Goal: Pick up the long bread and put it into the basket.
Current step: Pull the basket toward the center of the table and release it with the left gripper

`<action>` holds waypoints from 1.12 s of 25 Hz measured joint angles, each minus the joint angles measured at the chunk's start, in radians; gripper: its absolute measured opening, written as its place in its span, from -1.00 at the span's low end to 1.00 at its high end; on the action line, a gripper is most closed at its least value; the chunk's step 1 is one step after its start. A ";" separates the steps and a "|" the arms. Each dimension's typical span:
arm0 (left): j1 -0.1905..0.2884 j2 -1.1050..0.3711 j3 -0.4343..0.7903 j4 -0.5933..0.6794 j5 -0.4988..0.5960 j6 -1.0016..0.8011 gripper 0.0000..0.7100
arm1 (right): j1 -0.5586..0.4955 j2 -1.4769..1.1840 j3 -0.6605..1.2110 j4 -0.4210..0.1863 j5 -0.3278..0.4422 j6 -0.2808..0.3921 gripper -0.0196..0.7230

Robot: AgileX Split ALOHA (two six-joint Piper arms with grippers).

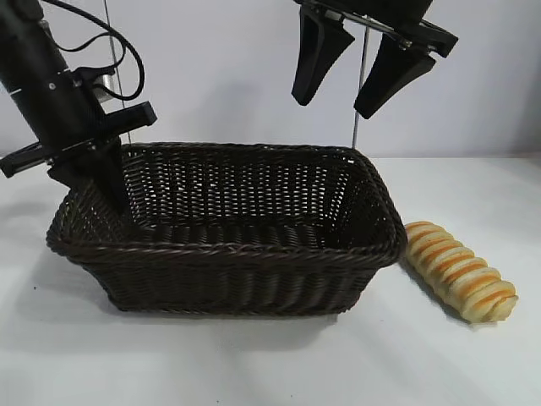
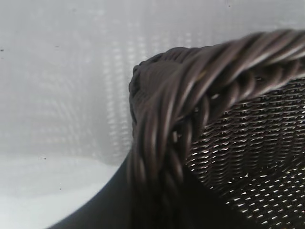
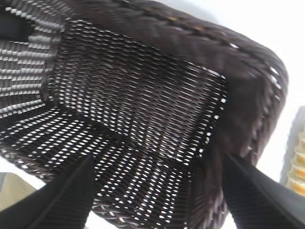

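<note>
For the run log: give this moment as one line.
long bread: on table, right of basket, untouched | left gripper: at basket's left rim, jaws near shut | right gripper: above basket, jaws open, empty

You are looking at two matte black arms [image 1: 51, 85] with tapered black fingers [image 1: 314, 55]; black cables [image 1: 101, 34] are looping off the left one.

Left gripper [image 1: 108, 182] low, fingers nearly together; right gripper [image 1: 348, 80] high, fingers apart.
</note>
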 joint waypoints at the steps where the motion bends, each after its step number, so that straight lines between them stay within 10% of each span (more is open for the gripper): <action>1: 0.000 0.000 0.000 0.000 0.000 0.001 -0.72 | 0.000 0.000 0.000 0.000 0.000 0.000 0.50; 9: 0.000 0.000 0.000 0.000 0.000 0.002 -0.66 | 0.000 0.000 0.000 0.000 -0.003 0.000 0.50; 17: 0.000 -0.001 -0.002 -0.010 0.000 0.002 0.26 | 0.000 0.000 0.000 0.000 -0.004 0.000 0.50; 28: 0.000 -0.138 -0.004 0.078 0.054 0.002 0.35 | 0.000 0.000 0.000 0.001 -0.005 0.000 0.50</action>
